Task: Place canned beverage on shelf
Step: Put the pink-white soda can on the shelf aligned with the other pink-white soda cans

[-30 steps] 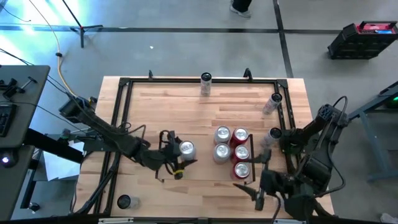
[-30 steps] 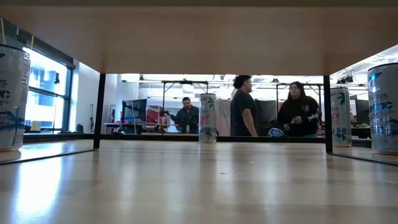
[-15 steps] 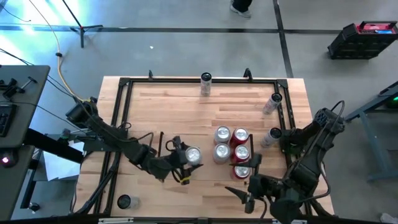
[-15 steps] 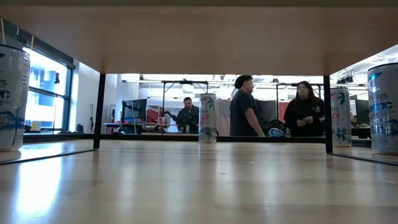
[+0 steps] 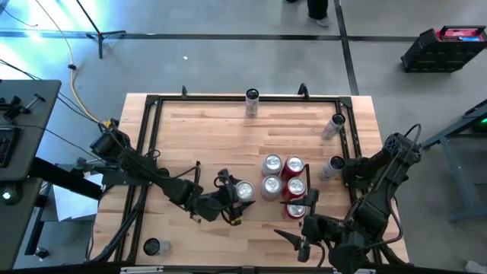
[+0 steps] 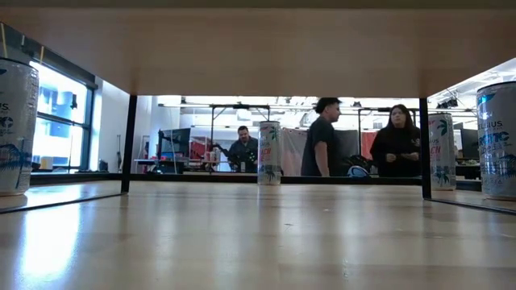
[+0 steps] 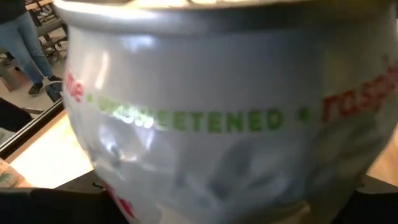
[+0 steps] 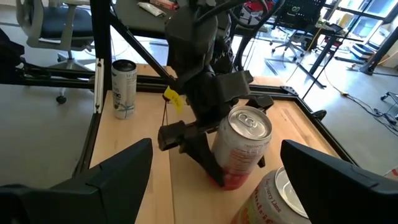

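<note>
The left gripper (image 5: 237,196) has its jaws closed around a silver can (image 5: 244,190), which is upright with its long axis vertical and its top rim facing the overhead camera; in the right wrist view the same can (image 8: 244,144) shows red near its base and its pull-tab end up. It is held above the light-wood shelf (image 5: 205,129), just beside a cluster of five cans (image 5: 282,183) standing upright in two short rows, silver and red tops mixed. In the left wrist view the can's wall (image 7: 217,118) fills the frame, printed with green and red lettering. The right gripper (image 5: 303,242) waits near the front edge of the tabletop with its jaws wide open and empty. Further cans stand apart: one at the far rail (image 5: 252,100), two by the right rail (image 5: 335,125), and one at the front left corner (image 5: 152,246). The tabletop is pale wooden planks edged by black rails. Beyond it lies a grey floor with cables, and in the low view people (image 6: 326,148) stand in a workshop room with large windows.
</note>
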Motion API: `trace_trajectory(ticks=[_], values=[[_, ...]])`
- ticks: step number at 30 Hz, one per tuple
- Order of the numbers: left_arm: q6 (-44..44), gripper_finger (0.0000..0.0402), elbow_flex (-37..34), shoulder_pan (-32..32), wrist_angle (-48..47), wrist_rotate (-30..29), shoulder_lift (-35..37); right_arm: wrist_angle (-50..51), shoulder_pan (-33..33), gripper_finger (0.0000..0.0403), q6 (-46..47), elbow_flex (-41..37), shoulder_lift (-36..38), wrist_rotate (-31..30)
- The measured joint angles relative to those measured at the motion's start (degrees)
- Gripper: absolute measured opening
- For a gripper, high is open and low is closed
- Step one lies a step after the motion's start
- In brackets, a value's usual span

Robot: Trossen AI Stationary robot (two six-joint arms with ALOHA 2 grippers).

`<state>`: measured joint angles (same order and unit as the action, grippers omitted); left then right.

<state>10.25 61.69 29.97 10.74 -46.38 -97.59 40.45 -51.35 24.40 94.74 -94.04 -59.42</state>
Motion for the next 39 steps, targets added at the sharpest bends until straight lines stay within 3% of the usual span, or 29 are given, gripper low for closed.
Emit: trace_trajectory(ticks=[6, 23, 35, 39], values=[[-0.42, 0.0306, 0.0, 1.08, 0.83, 1.51, -0.03, -0.93, 0.27, 0.0341, -0.66, 0.0, 0.0, 0.57], [1.69, 0.0308, 4.92, 0.68, -6.95, 8.32, 0.08, -6.65, 7.52, 0.0341, -6.49, 0.0, -3.82, 12.96], [2.23, 0.0309, 4.92, 0.65, -7.33, 9.28, 0.08, -6.86, 8.66, 0.0341, -6.49, 0.0, -4.22, 15.07], [4.16, 0.0325, 4.94, 0.1, -8.26, 10.06, 0.12, -6.87, 8.63, 0.0341, -6.51, 0.0, -4.22, 15.08]])
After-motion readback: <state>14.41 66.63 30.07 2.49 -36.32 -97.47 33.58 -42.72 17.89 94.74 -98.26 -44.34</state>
